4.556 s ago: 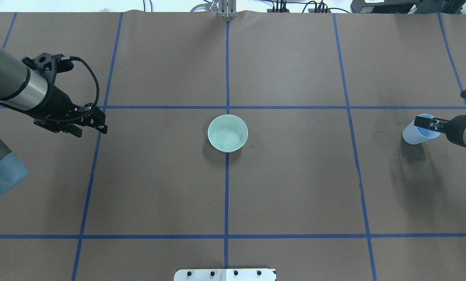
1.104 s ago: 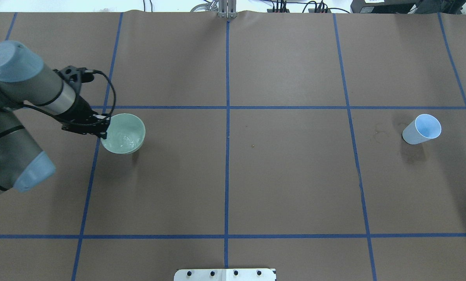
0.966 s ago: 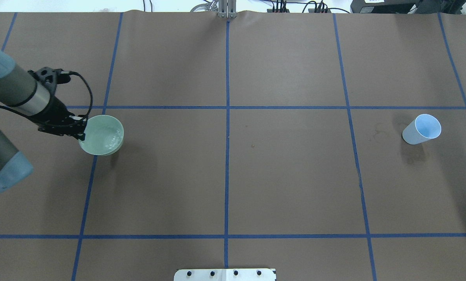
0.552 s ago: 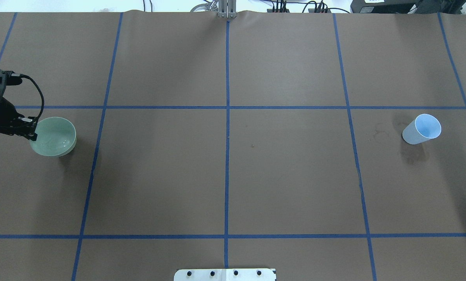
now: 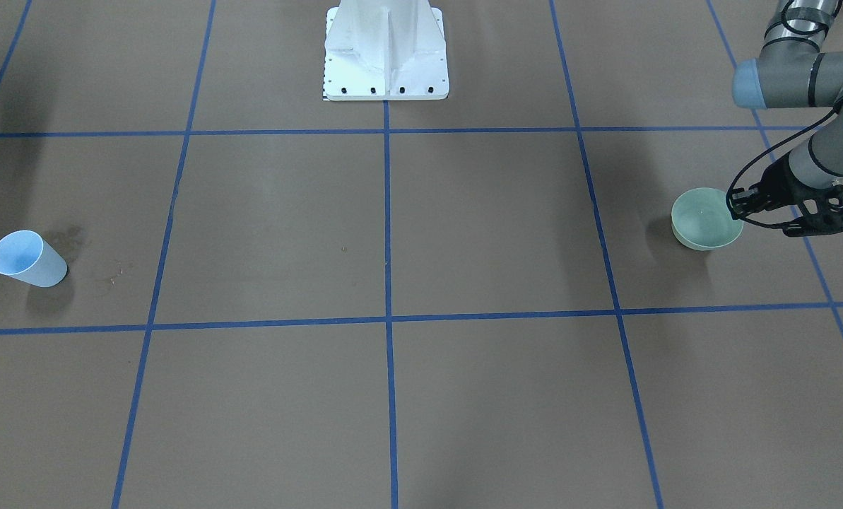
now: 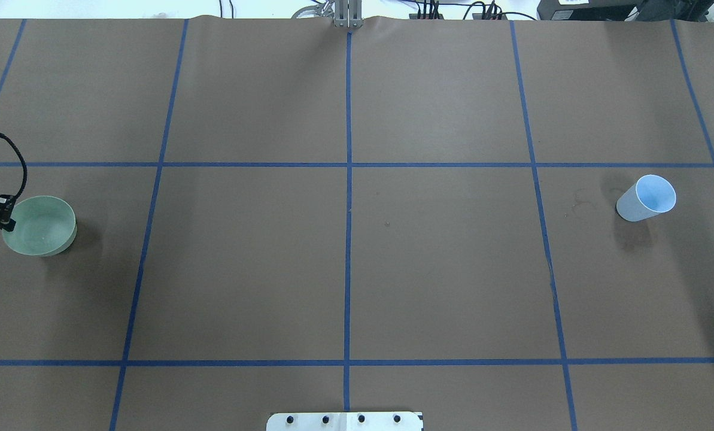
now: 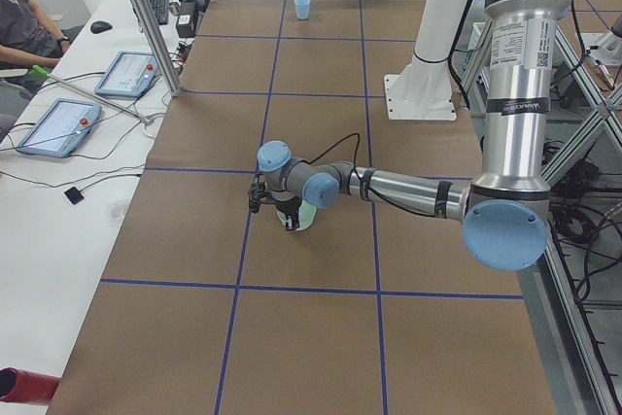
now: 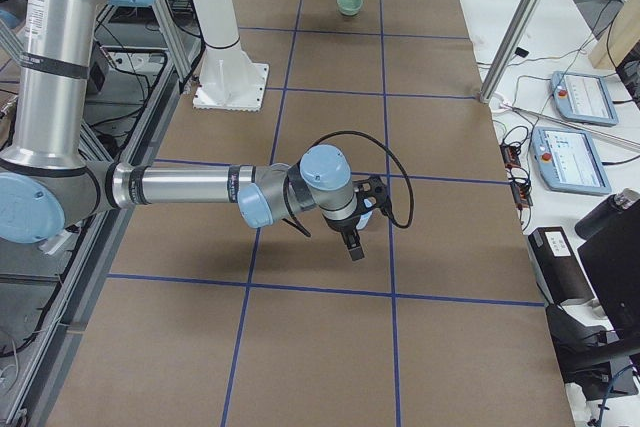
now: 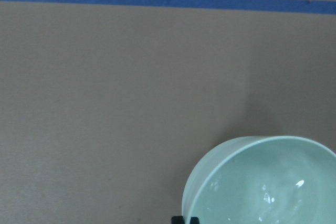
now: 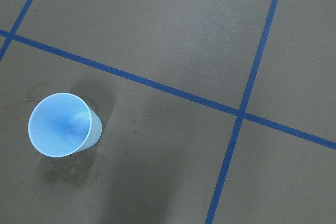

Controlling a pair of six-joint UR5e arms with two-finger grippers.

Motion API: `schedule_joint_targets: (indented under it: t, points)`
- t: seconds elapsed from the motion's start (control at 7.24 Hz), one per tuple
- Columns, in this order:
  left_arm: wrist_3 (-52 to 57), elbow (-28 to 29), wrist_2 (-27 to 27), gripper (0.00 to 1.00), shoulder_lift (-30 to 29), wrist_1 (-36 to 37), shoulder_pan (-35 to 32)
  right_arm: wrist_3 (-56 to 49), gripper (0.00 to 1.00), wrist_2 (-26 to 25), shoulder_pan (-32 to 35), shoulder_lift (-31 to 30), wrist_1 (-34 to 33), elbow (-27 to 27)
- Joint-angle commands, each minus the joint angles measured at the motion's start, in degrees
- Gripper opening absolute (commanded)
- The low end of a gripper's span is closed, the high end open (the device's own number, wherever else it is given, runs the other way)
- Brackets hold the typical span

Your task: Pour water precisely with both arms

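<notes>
1. The water is contained in the pale green bowl. It is shown only as faint ripples and white glints in the left wrist view.
2. The bowl is located at the robot's left end of the table, outside the nearest blue tape line. Whether it rests on the table or is held just clear cannot be told.
3. The bowl's rim is clamped by the left tool.
4. The light blue cup stands on its base at the opposite end, with nothing touching it. Damp marks are seen around its foot.
5. The right tool is shown only in 1 side view, clear of the cup. Whether it is released or clenched cannot be told.
6. The pour into the bowl is judged complete, and the setting-aside of the bowl is judged to be the step in hand. The next move calls for the bowl to be kept level and the rim released without tilting.
7. No brand, label or writing can be read.
</notes>
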Motion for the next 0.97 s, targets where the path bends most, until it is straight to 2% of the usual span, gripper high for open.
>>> schedule_joint_targets:
  t: [0.0,0.14,0.41,0.55,0.69,0.83]
  points:
    - [0.57,0.00,-0.89,0.99,0.49,-0.08,-0.66,0.18,1.00,0.05,0.12,-0.02,-0.04,0.23]
    - [0.83,-0.35,-0.89,1.00,0.57,-0.08,-2.75,0.45,1.00,0.05,0.12,-0.02,-0.04,0.23]
    - [9.49,-1.06,-1.06,1.00,2.59,0.26,-8.01,0.71,1.00,0.05,0.12,-0.02,-0.04,0.41]
    - [9.80,-1.23,-1.76,1.00,3.55,0.18,-8.57,0.71,1.00,-0.12,0.03,0.07,-0.21,0.32]
    - [10.06,-1.15,-1.85,1.00,3.65,0.44,-10.49,0.63,1.00,-0.13,-0.67,0.42,-3.00,0.32]
    - [10.07,-1.23,-4.46,1.00,3.65,0.45,-13.46,0.45,1.00,-0.30,-1.54,2.77,-7.12,0.23]
